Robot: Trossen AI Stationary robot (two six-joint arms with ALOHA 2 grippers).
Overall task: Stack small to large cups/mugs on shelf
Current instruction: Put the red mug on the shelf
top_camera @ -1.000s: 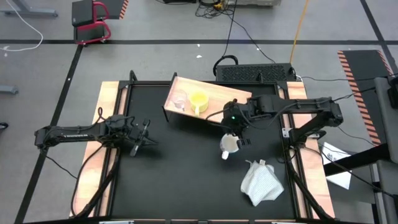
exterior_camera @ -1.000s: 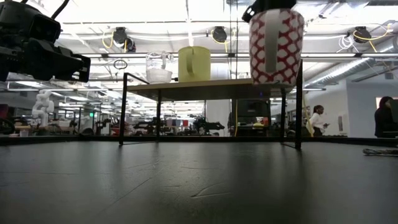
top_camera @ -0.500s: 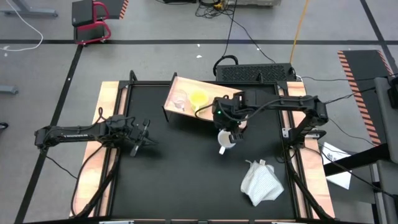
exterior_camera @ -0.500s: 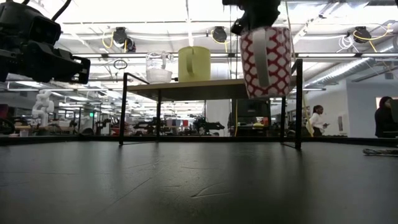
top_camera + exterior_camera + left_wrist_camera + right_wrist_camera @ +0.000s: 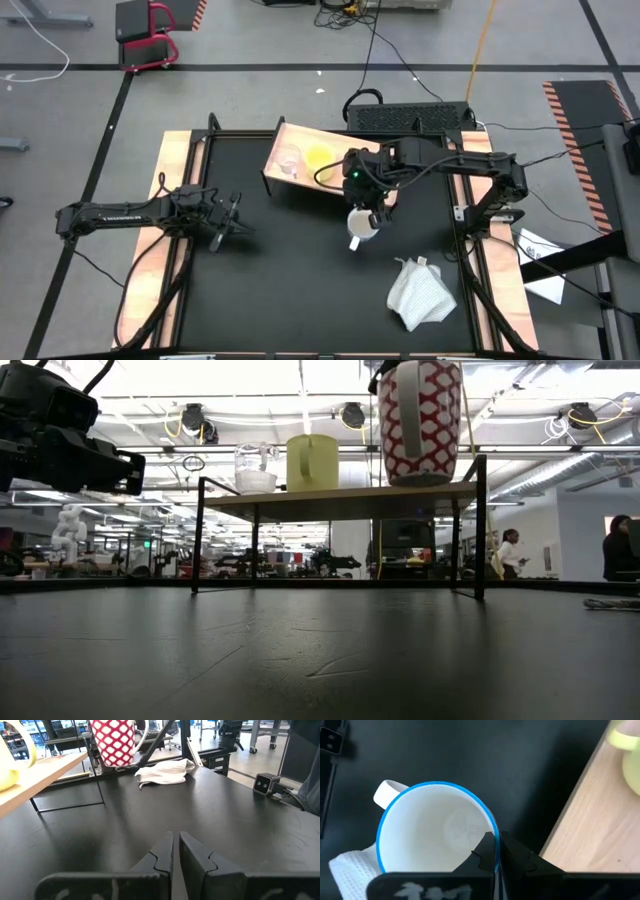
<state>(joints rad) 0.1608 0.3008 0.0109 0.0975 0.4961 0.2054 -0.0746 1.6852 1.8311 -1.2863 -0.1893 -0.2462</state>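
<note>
The white mug with a red lattice pattern [image 5: 362, 222] hangs from my right gripper [image 5: 372, 207], just off the near edge of the wooden shelf [image 5: 300, 138]. In the low view the mug [image 5: 420, 420] is upright, its base about level with the shelf top [image 5: 340, 502]. The small glass cup [image 5: 288, 163] and the yellow mug [image 5: 320, 160] stand side by side on the shelf's left part. My left gripper [image 5: 232, 215] is shut and empty above the table's left side. My right gripper pinches the mug's blue rim [image 5: 495, 845] from above, one finger inside the mug and one outside, on the side opposite the handle [image 5: 387, 792]. The mug hangs upright below the fingers, clear of table and shelf, its handle [image 5: 410, 420] toward the near edge.
A crumpled white cloth [image 5: 420, 295] lies on the table's near right part. The shelf's right part [image 5: 590, 820], beside the yellow mug, is bare board. Pale wooden strips [image 5: 170, 200] run along the table's sides.
My right gripper has carried the patterned mug toward the table's left, along the shelf's near edge toward the yellow mug. The mug dipped and tilted halfway, then rose again and now hangs upright with its base at shelf-top height.
</note>
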